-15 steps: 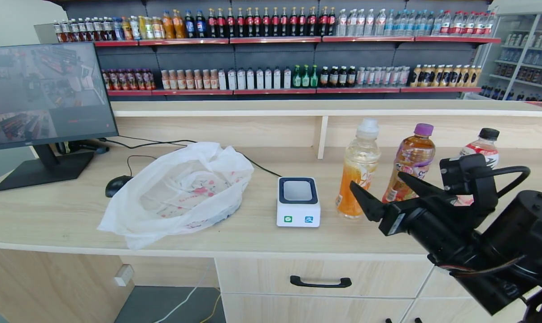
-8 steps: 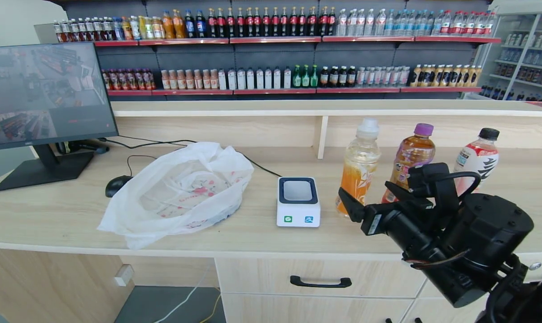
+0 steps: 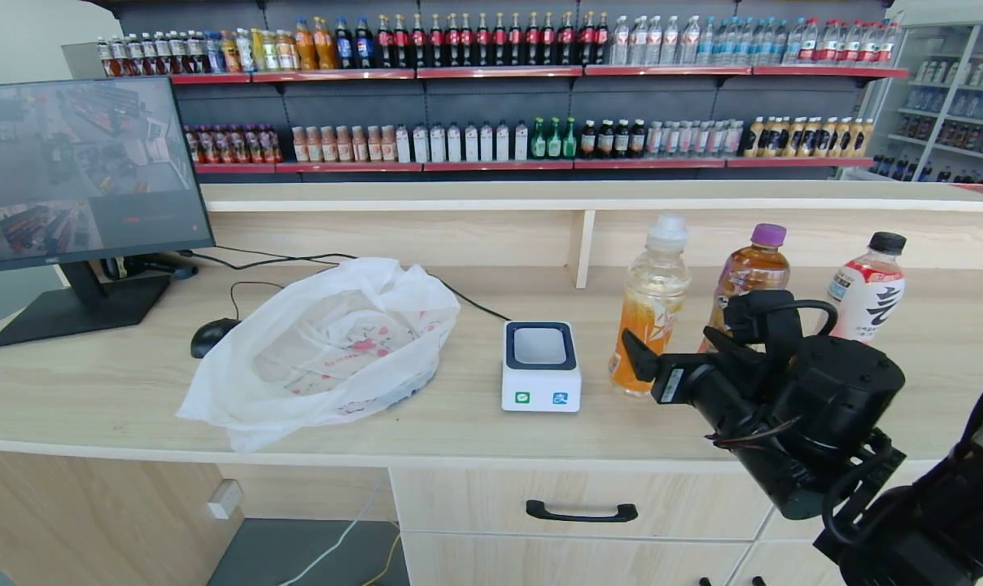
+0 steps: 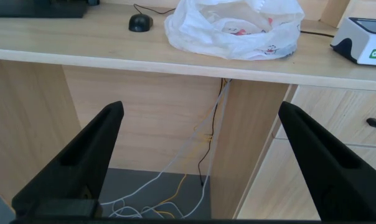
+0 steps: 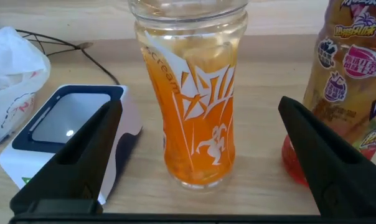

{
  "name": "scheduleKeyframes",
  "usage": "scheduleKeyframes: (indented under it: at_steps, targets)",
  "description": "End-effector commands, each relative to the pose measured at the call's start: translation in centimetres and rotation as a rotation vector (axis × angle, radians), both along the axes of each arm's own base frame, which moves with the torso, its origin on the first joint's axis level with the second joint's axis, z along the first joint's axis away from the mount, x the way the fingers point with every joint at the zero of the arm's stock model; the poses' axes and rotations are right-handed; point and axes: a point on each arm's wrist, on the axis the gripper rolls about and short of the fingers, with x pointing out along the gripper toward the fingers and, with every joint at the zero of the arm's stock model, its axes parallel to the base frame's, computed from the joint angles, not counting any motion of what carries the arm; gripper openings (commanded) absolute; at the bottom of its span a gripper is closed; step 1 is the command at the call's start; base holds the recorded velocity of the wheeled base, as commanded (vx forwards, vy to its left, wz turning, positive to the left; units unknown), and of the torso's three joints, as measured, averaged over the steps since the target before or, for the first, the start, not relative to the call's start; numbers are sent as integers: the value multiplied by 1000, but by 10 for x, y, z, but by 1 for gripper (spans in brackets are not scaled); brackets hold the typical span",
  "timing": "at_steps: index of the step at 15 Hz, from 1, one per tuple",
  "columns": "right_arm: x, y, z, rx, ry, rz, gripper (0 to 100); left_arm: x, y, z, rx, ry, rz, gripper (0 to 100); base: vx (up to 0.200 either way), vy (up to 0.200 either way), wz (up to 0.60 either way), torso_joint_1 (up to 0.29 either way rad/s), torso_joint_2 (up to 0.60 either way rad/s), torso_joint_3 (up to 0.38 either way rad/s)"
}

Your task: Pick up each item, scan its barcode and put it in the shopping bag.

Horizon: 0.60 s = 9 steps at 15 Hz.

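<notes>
Three bottles stand at the right of the wooden counter (image 3: 117, 382): an orange drink bottle (image 3: 650, 301) with a white cap, a purple-capped tea bottle (image 3: 753, 273) and a black-capped bottle (image 3: 867, 289) with a white and red label. My right gripper (image 3: 666, 338) hangs open just in front of the orange bottle (image 5: 197, 112), a finger to either side of it and not touching. The white scanner (image 3: 540, 366) sits left of that bottle, and the white shopping bag (image 3: 329, 350) lies further left. My left gripper (image 4: 200, 106) is open and empty, below counter height in front of the cabinet.
A monitor (image 3: 76, 171) and a black mouse (image 3: 213, 335) occupy the counter's left end, with cables running behind the bag. A raised ledge (image 3: 589, 195) backs the counter. Drawers with a black handle (image 3: 581, 513) lie below. Free counter lies between the bag and the scanner.
My right arm has swung left and closer to the orange bottle, uncovering the black-capped bottle. Its gripper has stayed open. Bottles, scanner and bag have not moved.
</notes>
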Motion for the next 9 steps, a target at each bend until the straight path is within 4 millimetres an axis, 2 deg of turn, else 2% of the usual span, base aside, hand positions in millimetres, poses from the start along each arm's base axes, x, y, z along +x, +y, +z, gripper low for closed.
scheduleKeyframes:
  at_steps: [1, 5, 9]
  targets:
    - [7, 2, 0, 5, -9, 6, 100, 0, 0, 0, 1, -1, -1, 100, 0, 0, 0, 0, 0, 0]
    - [25, 3, 2, 5, -40, 2, 100, 0, 0, 0, -1, 1, 1, 100, 0, 0, 0, 0, 0, 0]
    - [34, -2, 1, 2, -47, -15, 100, 0, 0, 0, -1, -1, 1, 100, 0, 0, 0, 0, 0, 0]
